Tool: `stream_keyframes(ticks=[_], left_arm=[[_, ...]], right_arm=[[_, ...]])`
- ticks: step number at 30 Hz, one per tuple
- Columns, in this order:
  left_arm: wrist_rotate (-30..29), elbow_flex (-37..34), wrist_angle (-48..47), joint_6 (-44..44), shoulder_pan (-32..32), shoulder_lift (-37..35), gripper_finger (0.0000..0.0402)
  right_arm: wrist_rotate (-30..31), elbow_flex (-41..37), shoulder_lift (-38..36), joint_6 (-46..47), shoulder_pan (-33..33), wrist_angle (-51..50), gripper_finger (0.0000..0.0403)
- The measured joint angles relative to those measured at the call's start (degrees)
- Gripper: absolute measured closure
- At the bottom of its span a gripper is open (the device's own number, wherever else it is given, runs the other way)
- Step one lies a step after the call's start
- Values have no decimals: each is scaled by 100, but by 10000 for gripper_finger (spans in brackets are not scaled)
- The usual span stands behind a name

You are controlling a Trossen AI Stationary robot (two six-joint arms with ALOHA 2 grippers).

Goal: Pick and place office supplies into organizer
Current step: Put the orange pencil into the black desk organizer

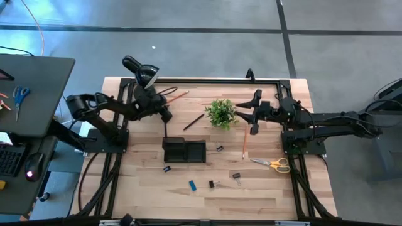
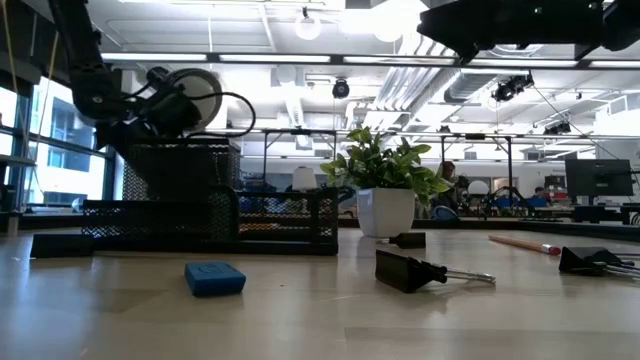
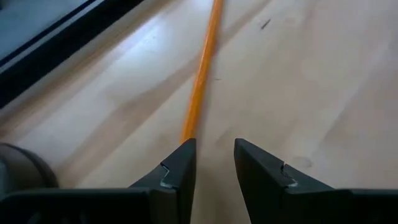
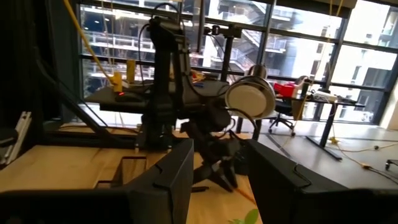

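Blue eraser (image 2: 214, 278) nearest — organizer (image 1: 184, 150) contents indiscernible; left claw (image 3: 214, 163) narrow, right claw (image 4: 219, 171) parted.

premises: open-plan office or robotics lab. exposed ceiling ducts (image 2: 400, 80) and strip lighting overhead, rows of desks with monitors (image 2: 598, 180) (people seated at them in the background), tall windows (image 4: 298, 37) facing another building, grey concrete floor (image 1: 201, 50), wooden counter (image 1: 264, 194) within a black frame.
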Motion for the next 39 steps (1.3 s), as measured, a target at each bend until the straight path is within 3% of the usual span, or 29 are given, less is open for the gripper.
stream_keyframes(ticks=[6,12,17,24,30,34,39], left_arm=[[349,147,-75,-145,8,15,302],[1084,530,-1086,-112,6,7,302],[1207,724,-1493,52,1,-66,303],[840,764,-1476,211,0,-232,303],[-344,742,-1377,254,4,-219,303],[32,710,-1200,254,-2,-177,303],[21,711,-1003,204,6,163,304]], right_arm=[[99,0,0,-4,80,-87,263],[339,0,0,1,77,-319,263],[341,0,0,37,79,-349,263],[341,0,0,41,79,-481,263],[341,0,0,183,79,-655,263],[343,0,0,282,79,-690,263],[341,0,0,384,81,-691,263]])
